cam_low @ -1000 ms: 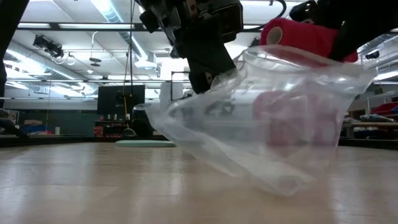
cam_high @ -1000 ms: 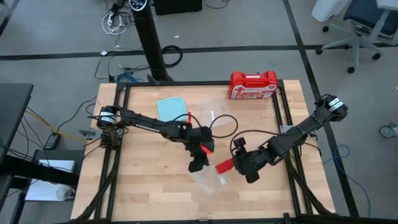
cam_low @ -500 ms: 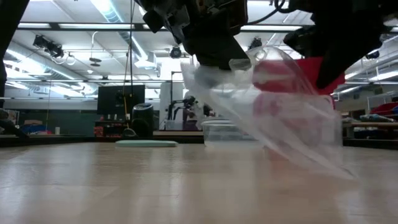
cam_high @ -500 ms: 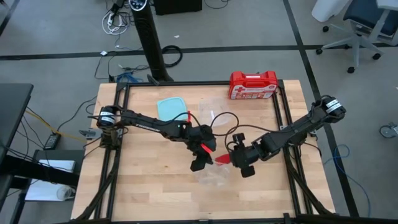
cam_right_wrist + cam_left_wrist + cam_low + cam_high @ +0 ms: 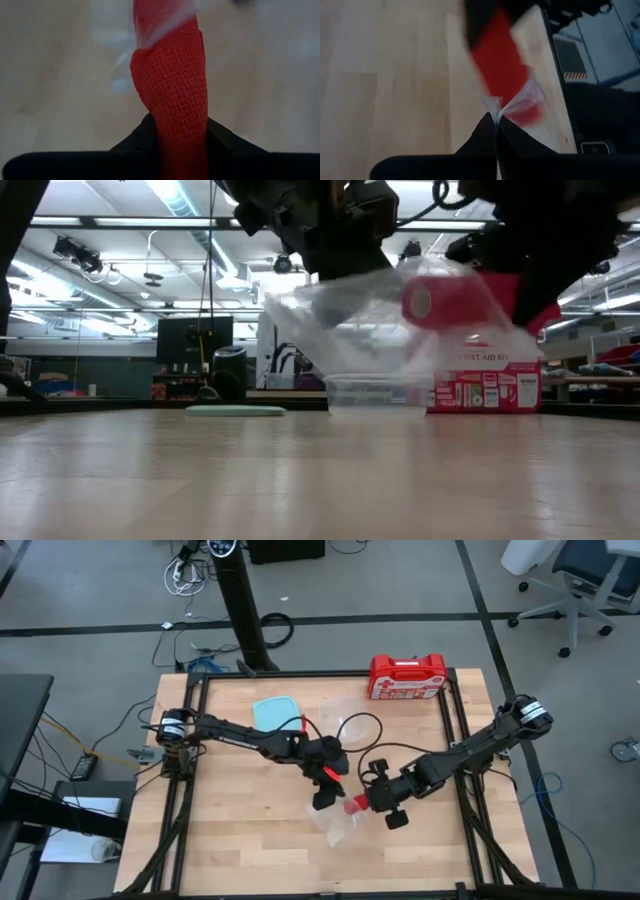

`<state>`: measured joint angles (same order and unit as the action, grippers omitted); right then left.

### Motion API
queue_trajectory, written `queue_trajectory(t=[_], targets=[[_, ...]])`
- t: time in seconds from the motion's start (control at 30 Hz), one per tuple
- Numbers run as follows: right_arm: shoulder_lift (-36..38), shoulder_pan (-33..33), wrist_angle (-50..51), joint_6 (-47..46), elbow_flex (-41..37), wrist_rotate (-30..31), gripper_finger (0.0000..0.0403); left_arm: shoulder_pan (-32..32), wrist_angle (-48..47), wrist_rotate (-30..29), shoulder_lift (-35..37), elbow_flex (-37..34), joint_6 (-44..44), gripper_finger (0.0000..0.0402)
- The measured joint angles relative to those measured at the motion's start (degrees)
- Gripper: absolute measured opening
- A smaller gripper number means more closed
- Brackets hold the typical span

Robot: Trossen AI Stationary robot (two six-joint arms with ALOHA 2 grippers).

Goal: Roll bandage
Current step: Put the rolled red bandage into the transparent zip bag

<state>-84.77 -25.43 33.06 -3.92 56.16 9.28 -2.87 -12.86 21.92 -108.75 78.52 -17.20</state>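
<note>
From above, both arms met near the middle of the wooden table. The left gripper and the right gripper sat close together, with a small bit of red between them. That view showed too little to tell what the red was.

The right wrist view made it clear. The bandage was a rolled red cloth with a net pattern, squeezed between the right gripper's two dark fingers. Its far end was blurry behind something see-through.

The left wrist view showed the left gripper's fingers pressed tight together, pinching the edge of a clear plastic bag. The red roll looked fuzzy behind it.

The low view showed the bag hanging up off the table, with the bandage at its open mouth. Behind stood the red first-aid case and a clear tub. Both grippers were cut off at the top there.
</note>
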Motion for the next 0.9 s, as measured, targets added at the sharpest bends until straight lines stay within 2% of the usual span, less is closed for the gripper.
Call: queue_trajectory(t=[0.1, 0.2, 0.47, 0.6, 0.73, 0.83, 0.9], targets=[[0.0, 0.0, -3.0, 0.0, 0.0, 0.3, 0.0098, 0.7, 0.3, 0.0, 0.0, 0.0, -1.5, 0.0000], [0.0, 1.5, -0.3, -1.4, 0.8, 0.7, 0.0101, 1.1, 1.1, 0.3, 0.0, 0.0, -2.9, 0.0000], [-0.3, 3.1, 3.1, -0.2, 6.9, 0.9, 0.0146, 1.1, 1.3, 0.9, 0.0, 0.0, -3.0, 0.0000], [-0.3, 3.1, 4.1, 1.3, 8.7, 2.1, 0.0151, 1.0, 1.2, 0.9, 0.0, 0.0, -2.8, 0.0000], [-0.7, 3.2, 3.0, 1.1, 9.1, -5.3, 0.0151, 1.0, 1.6, 0.9, 0.0, 0.0, -2.7, 0.0000], [-1.1, 3.2, 5.0, -1.5, 9.1, 0.5, 0.0151, 1.0, 2.4, 0.8, 0.0, 0.0, -2.5, 0.0000], [-1.3, 4.0, 5.6, -3.3, 9.1, 0.2, 0.0153, 1.0, 3.3, 0.3, 0.0, 0.0, -2.3, 0.0000]])
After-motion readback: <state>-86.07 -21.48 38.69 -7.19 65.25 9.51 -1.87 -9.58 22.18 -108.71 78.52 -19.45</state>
